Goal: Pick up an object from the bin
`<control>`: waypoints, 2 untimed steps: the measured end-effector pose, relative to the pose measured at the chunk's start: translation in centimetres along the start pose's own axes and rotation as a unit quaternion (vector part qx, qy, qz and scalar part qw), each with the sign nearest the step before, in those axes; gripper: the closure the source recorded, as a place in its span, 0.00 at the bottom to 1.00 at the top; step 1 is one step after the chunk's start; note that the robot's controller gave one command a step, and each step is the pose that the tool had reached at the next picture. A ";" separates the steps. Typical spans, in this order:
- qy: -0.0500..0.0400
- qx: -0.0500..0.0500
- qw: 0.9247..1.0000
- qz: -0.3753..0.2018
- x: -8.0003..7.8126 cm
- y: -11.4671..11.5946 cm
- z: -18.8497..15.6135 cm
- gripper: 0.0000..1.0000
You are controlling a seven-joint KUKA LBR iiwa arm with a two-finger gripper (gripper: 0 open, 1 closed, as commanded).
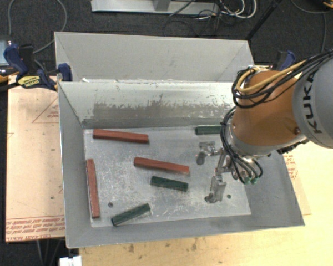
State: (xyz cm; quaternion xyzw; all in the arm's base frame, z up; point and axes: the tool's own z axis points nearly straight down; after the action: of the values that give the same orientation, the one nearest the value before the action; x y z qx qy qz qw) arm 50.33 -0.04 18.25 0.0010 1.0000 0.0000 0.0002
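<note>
**Q:** What are you losing sight of at this entry?

**A:** The arm's orange cover (266, 112) is sitting over the right side of the bin (72, 148), so you are not seeing the floor beneath it. A back-wall green bar (207, 130) is showing you its left end alone; the rest is running under the cover. Where the fingers join the wrist, cables are crowding in and the detail is hard to read.

**Q:** And the gripper (208, 175)?

**A:** Its two fingers are standing spread apart, one tip toward the back and one toward the front. Bare metal floor is showing between them and nothing is being grasped. It is hanging over the right half of the floor.

**Q:** Which piece is lying nearest?

**A:** You are looking at a short dark green stick (169, 184), flat and slightly tilted, just left of the fingers and apart from them. Just behind it a longer reddish-brown stick (161, 165) is lying at a similar tilt. Further left are a rear red stick (121, 136), a left-wall red stick (92, 188) and a front-left green stick (130, 214).
</note>
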 end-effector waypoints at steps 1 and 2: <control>0.000 -0.001 0.997 -0.073 -1.4 1.5 1.8 0.00; 0.003 -0.002 0.999 -0.033 -1.1 6.2 11.6 0.00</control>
State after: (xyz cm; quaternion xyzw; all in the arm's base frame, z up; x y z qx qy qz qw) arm 51.45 6.12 6.64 -0.0325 0.9995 0.0017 -0.0024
